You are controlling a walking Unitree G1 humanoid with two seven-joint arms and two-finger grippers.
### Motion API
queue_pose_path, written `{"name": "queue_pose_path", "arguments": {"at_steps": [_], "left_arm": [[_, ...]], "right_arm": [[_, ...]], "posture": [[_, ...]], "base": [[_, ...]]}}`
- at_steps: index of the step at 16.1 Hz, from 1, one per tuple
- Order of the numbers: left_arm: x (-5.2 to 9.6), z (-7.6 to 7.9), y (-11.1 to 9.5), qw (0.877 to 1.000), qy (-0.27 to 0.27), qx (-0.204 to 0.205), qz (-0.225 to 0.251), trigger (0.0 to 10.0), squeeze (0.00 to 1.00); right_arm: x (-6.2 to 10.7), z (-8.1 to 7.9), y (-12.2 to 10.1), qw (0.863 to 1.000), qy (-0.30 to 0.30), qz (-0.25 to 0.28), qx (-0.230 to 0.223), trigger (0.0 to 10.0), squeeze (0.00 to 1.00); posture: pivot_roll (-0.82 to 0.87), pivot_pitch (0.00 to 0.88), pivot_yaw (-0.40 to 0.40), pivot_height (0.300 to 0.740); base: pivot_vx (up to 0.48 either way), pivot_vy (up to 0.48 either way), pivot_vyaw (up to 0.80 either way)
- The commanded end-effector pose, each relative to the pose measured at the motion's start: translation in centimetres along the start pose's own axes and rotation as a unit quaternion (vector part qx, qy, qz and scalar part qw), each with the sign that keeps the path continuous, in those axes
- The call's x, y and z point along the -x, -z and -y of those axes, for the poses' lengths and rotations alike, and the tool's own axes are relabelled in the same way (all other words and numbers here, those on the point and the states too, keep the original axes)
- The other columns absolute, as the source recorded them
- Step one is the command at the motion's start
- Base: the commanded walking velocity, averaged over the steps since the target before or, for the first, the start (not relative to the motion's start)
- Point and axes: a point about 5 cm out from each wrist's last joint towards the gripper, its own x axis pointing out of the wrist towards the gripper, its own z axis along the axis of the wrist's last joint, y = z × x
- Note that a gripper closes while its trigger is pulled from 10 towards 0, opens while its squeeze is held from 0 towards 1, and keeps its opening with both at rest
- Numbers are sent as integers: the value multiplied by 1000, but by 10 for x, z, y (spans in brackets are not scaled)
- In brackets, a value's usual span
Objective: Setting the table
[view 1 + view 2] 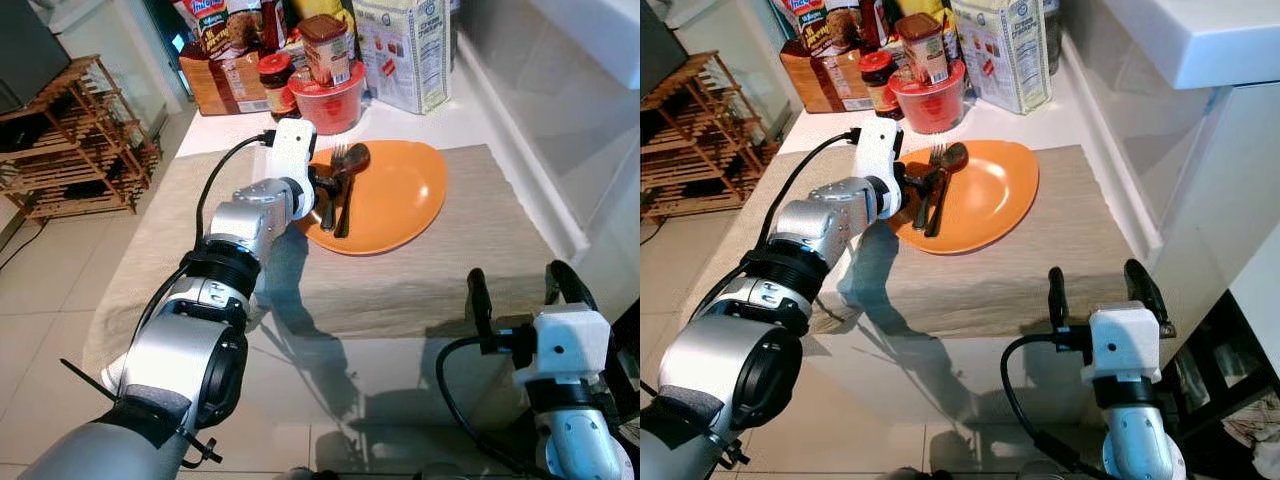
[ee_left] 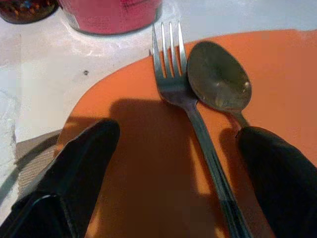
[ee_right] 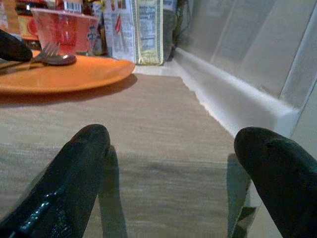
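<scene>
An orange plate [image 1: 395, 195] lies on a beige placemat [image 1: 430, 280] on the white counter. A metal fork [image 2: 190, 106] and a spoon [image 2: 220, 82] lie side by side on the plate's left part. My left gripper [image 1: 328, 192] hovers low over that edge of the plate, open, its two black fingers [image 2: 79, 168] straddling the fork's handle without touching it. My right gripper [image 1: 515, 290] stands open at the near right, just above the placemat's front edge, with nothing between its fingers [image 3: 74, 173].
A red plastic container [image 1: 328, 98], jars [image 1: 275, 80] and food boxes [image 1: 402, 50] crowd the counter behind the plate. A white ledge [image 1: 520, 150] runs along the right. A wooden rack [image 1: 70, 140] stands on the tiled floor to the left.
</scene>
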Motion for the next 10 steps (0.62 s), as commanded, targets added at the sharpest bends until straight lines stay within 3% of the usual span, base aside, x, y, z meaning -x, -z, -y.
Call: {"name": "queue_pose_path", "arguments": {"at_steps": [1,10], "left_arm": [[0,-2,-2,1000,-5,-14,-3,10000,0],[-2,5,-3,999,2,-52,-7,10000,0]], "right_arm": [[0,-4,-6,1000,-4,6,-6,10000,0],[-1,-7,-4,1000,-8,1,-9,10000,0]], "posture": [[-305,71,228,736],[-295,71,228,736]], "base": [[0,0,0],[0,0,0]]}}
